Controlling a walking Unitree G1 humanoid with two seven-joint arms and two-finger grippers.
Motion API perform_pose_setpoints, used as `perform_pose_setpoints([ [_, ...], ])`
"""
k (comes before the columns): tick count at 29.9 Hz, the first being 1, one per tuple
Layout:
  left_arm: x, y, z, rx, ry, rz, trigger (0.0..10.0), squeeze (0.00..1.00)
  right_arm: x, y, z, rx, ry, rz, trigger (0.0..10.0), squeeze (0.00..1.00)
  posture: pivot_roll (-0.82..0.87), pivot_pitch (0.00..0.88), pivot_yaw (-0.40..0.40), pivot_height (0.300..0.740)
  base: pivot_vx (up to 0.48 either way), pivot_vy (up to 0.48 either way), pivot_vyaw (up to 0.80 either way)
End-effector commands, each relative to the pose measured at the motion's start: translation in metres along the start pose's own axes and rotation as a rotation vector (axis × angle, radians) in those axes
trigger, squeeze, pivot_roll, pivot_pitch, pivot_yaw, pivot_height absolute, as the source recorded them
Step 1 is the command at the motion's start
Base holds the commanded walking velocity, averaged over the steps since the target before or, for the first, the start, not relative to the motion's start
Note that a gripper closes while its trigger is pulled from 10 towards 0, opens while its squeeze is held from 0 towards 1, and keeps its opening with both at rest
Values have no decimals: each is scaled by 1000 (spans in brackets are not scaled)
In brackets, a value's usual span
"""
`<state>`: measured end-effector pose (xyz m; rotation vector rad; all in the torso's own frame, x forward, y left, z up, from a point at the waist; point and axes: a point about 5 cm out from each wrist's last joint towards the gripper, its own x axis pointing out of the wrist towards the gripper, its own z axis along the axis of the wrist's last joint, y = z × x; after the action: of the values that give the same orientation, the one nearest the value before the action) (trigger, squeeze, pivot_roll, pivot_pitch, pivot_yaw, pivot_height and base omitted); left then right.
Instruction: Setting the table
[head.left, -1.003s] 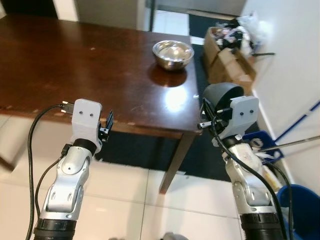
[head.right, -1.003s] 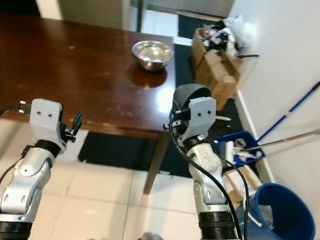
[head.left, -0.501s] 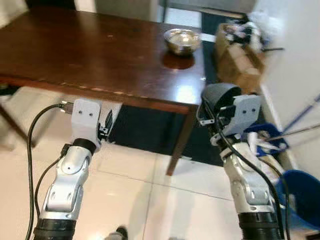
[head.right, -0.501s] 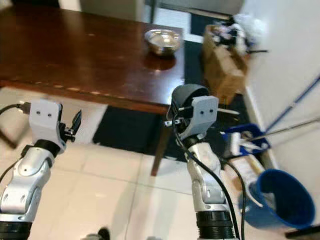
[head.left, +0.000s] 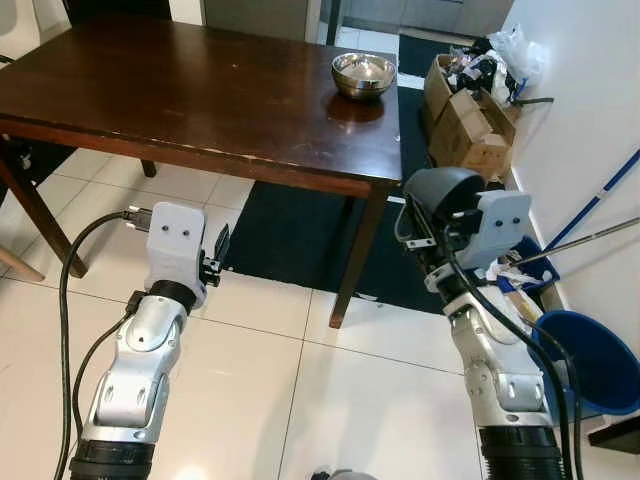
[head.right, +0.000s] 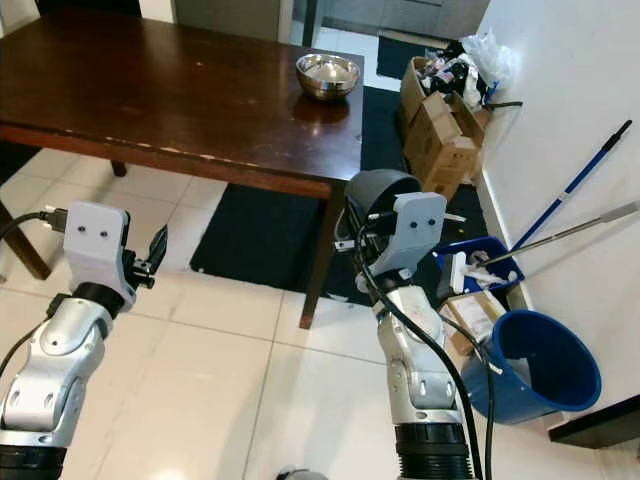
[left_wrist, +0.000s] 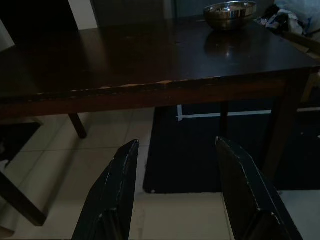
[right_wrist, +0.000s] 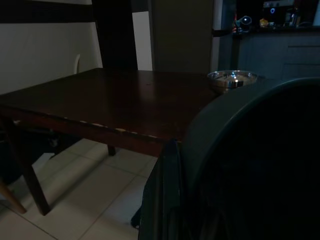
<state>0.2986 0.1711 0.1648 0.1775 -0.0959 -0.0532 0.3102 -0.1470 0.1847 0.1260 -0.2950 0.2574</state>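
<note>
While the right end effector (head.right: 362, 232) grips a dark bowl (head.right: 378, 195), the left end effector (left_wrist: 175, 195) gapes before the wooden table (head.left: 180, 95).

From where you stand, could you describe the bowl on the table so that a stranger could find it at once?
Look at the dark wooden table ahead. Near its far right corner, beside the cardboard boxes on the floor, sits the metal bowl. It is round, shiny and silver, and it stands apart from the dark bowl held in the right gripper.
</note>
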Motion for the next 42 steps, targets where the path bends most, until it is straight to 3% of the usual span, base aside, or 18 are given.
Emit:
perform_pose_setpoints([
  [1, 1, -2, -3, 7, 7, 0, 10000, 0, 0, -2, 4, 2, -10, -3, 10000, 0, -118, 5, -17, 740, 330, 0, 0],
  [8, 1, -2, -3, -9, 7, 6, 10000, 0, 1, -2, 1, -40, 24, 17, 10000, 0, -119, 1, -19, 740, 354, 0, 450],
  [33, 1, -1, -1, 18, -11, 44, 10000, 0, 1, 3, 1, -23, 13, 64, 10000, 0, -115, 6, -21, 740, 0, 0, 791],
  [42, 2, 1, -1, 34, -14, 79, 10000, 0, 1, 3, 1, -18, 11, 67, 10000, 0, -114, 7, -22, 740, 433, 0, 788],
])
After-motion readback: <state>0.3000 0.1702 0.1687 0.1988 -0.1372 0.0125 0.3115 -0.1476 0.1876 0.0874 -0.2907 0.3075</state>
